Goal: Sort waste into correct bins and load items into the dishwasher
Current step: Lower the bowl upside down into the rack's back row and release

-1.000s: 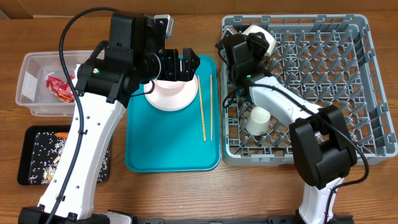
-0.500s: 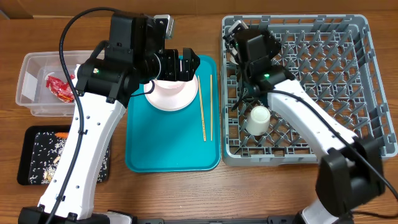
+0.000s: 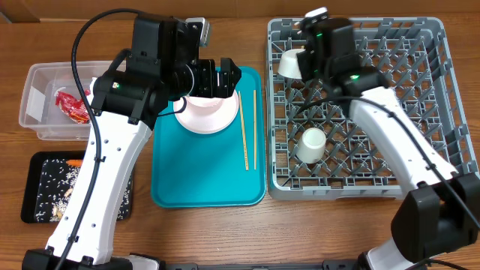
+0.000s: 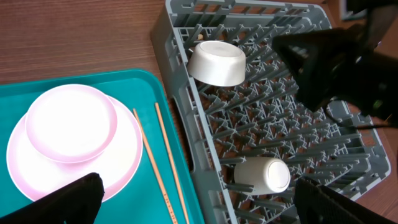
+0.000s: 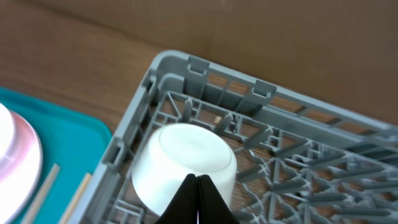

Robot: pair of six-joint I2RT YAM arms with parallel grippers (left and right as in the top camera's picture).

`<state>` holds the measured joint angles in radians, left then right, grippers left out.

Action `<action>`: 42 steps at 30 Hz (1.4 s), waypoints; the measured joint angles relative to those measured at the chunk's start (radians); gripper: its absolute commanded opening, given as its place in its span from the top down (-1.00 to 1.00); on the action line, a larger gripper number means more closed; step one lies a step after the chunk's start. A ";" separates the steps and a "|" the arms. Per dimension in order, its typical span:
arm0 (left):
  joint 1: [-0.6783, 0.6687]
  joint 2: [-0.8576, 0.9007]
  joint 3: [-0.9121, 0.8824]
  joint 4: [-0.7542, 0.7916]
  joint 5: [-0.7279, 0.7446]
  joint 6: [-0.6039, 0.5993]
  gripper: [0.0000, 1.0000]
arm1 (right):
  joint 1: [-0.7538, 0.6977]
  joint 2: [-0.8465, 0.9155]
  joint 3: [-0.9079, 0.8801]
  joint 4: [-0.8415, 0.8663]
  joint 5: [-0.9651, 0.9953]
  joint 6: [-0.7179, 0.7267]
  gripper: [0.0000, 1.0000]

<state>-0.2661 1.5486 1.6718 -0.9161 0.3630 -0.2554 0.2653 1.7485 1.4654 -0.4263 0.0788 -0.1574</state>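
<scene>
Shut and empty, the right tool (image 5: 198, 182) hangs over the bowl (image 5: 186, 152), upturned for draining at the rack's (image 3: 444, 90) eleven o'clock corner; the left tool (image 4: 199, 199) gapes wide above the plate (image 4: 124, 167).

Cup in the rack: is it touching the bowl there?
Apart. Left wrist view: the cup lies well clear of the bowl, with open rack grid between them.

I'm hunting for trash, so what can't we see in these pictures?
Overhead: the left arm covers part of the pink plate and black tray.
Overhead: the scraps are too small to sort.
Left wrist: the blurred right arm hides part of the rack.
Right wrist: the right pincer covers the bowl's near edge.
</scene>
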 measured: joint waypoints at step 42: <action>0.000 0.000 0.000 0.000 0.000 0.000 -0.99 | -0.058 0.180 0.010 0.183 -0.169 0.094 0.73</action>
<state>-0.2661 1.5486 1.6718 -0.9161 0.3630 -0.2554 0.2073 1.9282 1.4757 -0.2436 -0.0898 -0.0635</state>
